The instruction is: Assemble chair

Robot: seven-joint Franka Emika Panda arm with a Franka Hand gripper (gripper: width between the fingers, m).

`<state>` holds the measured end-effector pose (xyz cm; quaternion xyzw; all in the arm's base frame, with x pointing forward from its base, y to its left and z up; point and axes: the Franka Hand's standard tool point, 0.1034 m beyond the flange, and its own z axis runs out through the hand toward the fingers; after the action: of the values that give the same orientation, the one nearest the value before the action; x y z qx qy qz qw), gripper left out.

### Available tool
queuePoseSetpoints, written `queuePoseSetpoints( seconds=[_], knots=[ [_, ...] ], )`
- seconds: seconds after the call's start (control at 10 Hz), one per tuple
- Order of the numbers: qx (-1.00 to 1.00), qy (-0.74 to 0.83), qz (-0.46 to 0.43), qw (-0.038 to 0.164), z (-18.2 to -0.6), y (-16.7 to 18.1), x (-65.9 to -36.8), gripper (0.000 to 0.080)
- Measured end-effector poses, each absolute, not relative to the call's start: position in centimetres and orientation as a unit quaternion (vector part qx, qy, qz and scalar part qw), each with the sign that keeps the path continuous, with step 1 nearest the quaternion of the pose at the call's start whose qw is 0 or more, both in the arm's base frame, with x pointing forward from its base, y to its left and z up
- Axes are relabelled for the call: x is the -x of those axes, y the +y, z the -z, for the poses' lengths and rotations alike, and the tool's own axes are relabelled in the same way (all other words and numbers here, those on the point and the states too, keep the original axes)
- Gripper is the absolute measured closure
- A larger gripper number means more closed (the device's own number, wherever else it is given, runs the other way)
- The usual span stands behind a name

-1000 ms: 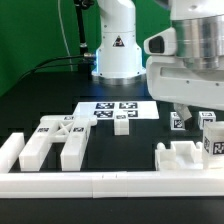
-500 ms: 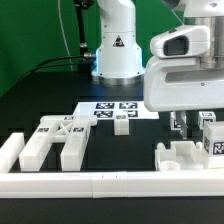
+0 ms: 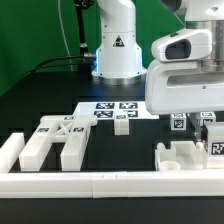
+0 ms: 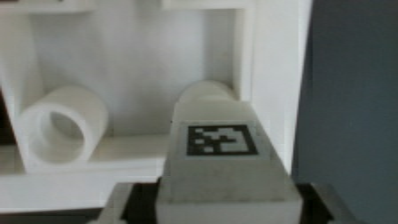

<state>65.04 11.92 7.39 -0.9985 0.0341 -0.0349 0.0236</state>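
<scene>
My gripper (image 3: 184, 122) is down at the exterior view's right, and most of it is hidden behind the white wrist housing. In the wrist view the gripper (image 4: 217, 205) has a finger on each side of a white square chair leg (image 4: 222, 120) that bears a black-and-white tag. The jaws are closed in on the leg's sides. Only the leg's tagged end (image 3: 177, 124) shows in the exterior view. Beyond the leg lies a white blocky chair piece (image 4: 160, 60) with a round peg (image 4: 68, 125). The X-braced panel (image 3: 57, 128) lies at the left.
A tagged cube (image 3: 121, 124) sits by the marker board (image 3: 115, 108). Another tagged block (image 3: 210, 121) stands just right of my gripper. A long white border rail (image 3: 100, 183) runs along the front. The robot base (image 3: 115, 50) stands at the back.
The wrist turned above the right-hand parts. The jaws went from wide open to closed in on the leg.
</scene>
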Motion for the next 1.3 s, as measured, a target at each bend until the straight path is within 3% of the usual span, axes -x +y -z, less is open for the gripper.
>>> queuePoseSetpoints(
  seconds=[0.1, 0.5, 0.9, 1.1, 1.2, 1.3],
  knots=[
    [0.998, 0.053, 0.034, 0.024, -7.4, 11.92, -65.04, 0.0514],
    [0.921, 0.385, 0.009, 0.058, -7.65, 11.46, -64.99, 0.0514],
    [0.818, 0.571, -0.007, 0.069, -7.3, 11.31, -64.89, 0.0512],
    [0.809, 0.583, -0.009, 0.069, -7.31, 11.28, -64.91, 0.0512],
    [0.826, 0.56, -0.007, 0.069, -7.3, 11.29, -64.9, 0.0396],
    [0.871, 0.487, -0.006, 0.065, -7.27, 11.3, -64.84, 0.0396]
  ],
)
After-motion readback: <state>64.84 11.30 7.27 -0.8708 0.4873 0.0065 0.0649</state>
